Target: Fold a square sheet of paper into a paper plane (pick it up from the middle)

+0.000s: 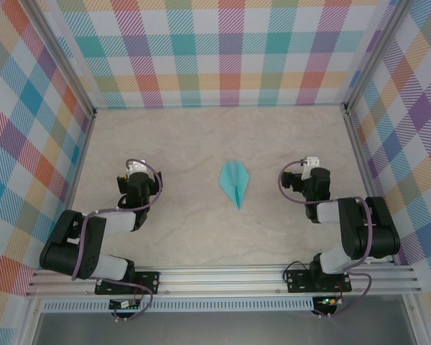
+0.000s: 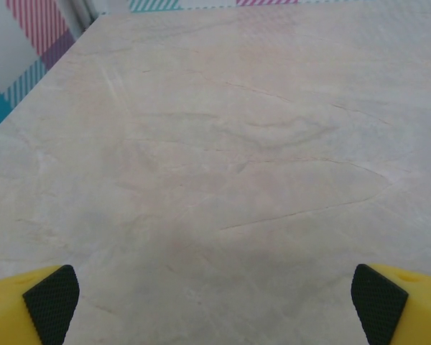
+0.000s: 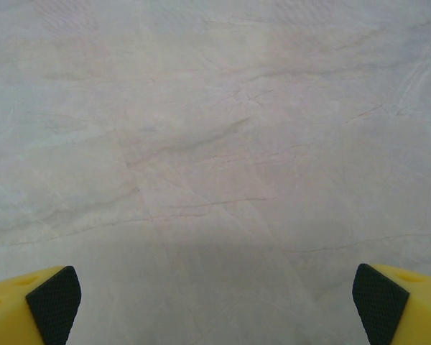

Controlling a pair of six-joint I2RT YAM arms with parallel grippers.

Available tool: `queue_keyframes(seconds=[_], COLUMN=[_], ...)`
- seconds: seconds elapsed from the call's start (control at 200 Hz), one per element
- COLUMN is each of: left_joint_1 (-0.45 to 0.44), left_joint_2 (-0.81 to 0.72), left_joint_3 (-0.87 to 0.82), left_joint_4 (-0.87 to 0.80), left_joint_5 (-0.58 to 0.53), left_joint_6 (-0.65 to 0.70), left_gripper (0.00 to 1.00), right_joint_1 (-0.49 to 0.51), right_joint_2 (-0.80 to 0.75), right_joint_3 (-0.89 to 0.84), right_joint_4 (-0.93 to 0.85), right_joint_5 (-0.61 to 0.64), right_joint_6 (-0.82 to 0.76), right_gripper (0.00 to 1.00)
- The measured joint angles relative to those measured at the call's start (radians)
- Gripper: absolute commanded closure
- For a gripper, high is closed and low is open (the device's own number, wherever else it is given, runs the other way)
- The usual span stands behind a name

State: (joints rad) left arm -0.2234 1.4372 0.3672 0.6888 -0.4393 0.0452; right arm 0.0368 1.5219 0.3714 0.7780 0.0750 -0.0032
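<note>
The paper plane [image 1: 235, 182] lies flat in the middle of the table, a light-turquoise dart with its point toward the near edge and a centre crease between two triangular wings. My left gripper [image 1: 134, 168] is in motion well to its left, folded back near its base. On the other side, my right gripper [image 1: 311, 164] sits closer to the plane. In the left wrist view the yellow fingers [image 2: 50, 302] stand wide apart over bare table, jaws open. The right wrist view shows the same: black-padded fingertips [image 3: 54, 302] at the frame corners, nothing between them.
The marble-patterned table [image 1: 201, 136] is walled by checked panels at the back and both sides, with metal posts in the far corners. An aluminium rail [image 1: 223, 277] carrying both arm bases runs along the near edge.
</note>
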Motion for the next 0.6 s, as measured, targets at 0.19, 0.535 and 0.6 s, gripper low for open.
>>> queue_keyframes(seconds=[0.19, 0.535, 0.6], left_joint_1=[0.014, 0.106, 0.116], left_joint_2=[0.022, 0.124, 0.126], left_joint_3=[0.037, 0.004, 0.006], left_joint_4=[0.001, 0.145, 0.149], left_joint_5=[0.040, 0.165, 0.159], left_joint_6=[0.008, -0.017, -0.031], left_gripper=[0.00, 0.00, 0.00], right_joint_1=[-0.013, -0.013, -0.013], right_joint_2=[0.000, 0.000, 0.000], right_joint_3=[0.019, 0.019, 0.019], right_joint_4=[0.008, 0.008, 0.008], right_joint_5=[-0.003, -0.006, -0.006], right_joint_6=[0.009, 0.014, 0.014], right_gripper=[0.00, 0.00, 0.00])
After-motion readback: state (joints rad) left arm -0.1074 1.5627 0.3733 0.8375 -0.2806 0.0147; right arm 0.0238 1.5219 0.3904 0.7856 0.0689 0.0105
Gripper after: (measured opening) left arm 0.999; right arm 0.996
